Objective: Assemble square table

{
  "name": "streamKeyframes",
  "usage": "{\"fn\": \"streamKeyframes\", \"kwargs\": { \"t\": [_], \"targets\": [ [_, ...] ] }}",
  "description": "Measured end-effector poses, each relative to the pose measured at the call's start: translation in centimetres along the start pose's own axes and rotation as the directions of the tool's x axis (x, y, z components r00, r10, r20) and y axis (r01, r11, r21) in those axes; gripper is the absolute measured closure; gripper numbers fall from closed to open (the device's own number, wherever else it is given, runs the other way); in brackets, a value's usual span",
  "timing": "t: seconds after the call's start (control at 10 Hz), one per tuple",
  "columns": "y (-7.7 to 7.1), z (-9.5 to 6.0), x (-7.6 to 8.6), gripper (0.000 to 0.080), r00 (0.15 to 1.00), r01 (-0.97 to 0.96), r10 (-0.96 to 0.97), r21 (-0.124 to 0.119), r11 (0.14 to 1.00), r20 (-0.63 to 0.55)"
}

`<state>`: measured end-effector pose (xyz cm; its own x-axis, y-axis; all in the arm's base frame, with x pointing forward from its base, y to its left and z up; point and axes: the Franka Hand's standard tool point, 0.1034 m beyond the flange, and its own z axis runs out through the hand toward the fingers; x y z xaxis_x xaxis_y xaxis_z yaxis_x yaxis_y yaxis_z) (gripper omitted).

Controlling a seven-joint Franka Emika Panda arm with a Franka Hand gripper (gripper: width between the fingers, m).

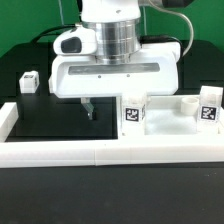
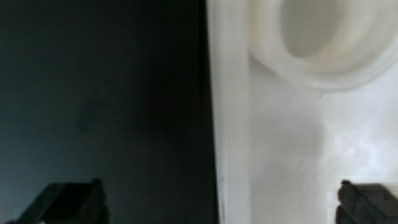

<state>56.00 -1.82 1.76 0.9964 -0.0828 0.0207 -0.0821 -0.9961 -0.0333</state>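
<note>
nearest me runs the long white border wall (image 1: 100, 152), edging the black table (image 1: 50, 120). just behind it, toward the exterior view's right, lies the square table top (image 1: 165, 122), flat and white. a tagged leg block (image 1: 133, 113) stands upright at its near corner, and a second leg block (image 1: 208, 108) stands by the exterior view's right edge. whether they stand on the top or just beside it i cannot tell. over the top's edge on the exterior view's left hangs the gripper (image 1: 88, 110) under its broad white body. furthest off, well apart on the exterior view's left, a third leg block (image 1: 28, 80) sits alone on the black table.

the wrist view gives what the exterior view does not. the fingers (image 2: 63, 205) stand wide apart, clamped on nothing, and the top's straight edge runs between them, black table on one side, white on the other. it also shows a round socket (image 2: 329, 40) raised on the top, its open hole visible. the leg blocks and border wall show only in the exterior view.
</note>
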Motion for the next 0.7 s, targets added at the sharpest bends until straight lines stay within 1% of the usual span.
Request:
{"fn": "streamKeyframes", "kwargs": {
  "t": [0.2,0.3,0.4,0.5,0.6,0.7],
  "targets": [
    [0.10,0.01,0.00,0.0414,1.000,-0.002,0.002,0.000,1.000,0.000],
    [0.12,0.01,0.00,0.0414,1.000,-0.002,0.002,0.000,1.000,0.000],
    [0.13,0.01,0.00,0.0596,1.000,-0.002,0.002,0.000,1.000,0.000],
    [0.13,0.01,0.00,0.0722,1.000,-0.002,0.002,0.000,1.000,0.000],
    [0.12,0.02,-0.05,0.0722,1.000,0.005,-0.005,0.000,1.000,0.002],
    [0.12,0.02,-0.05,0.0740,1.000,0.007,-0.007,0.000,1.000,0.002]
  ]
}}
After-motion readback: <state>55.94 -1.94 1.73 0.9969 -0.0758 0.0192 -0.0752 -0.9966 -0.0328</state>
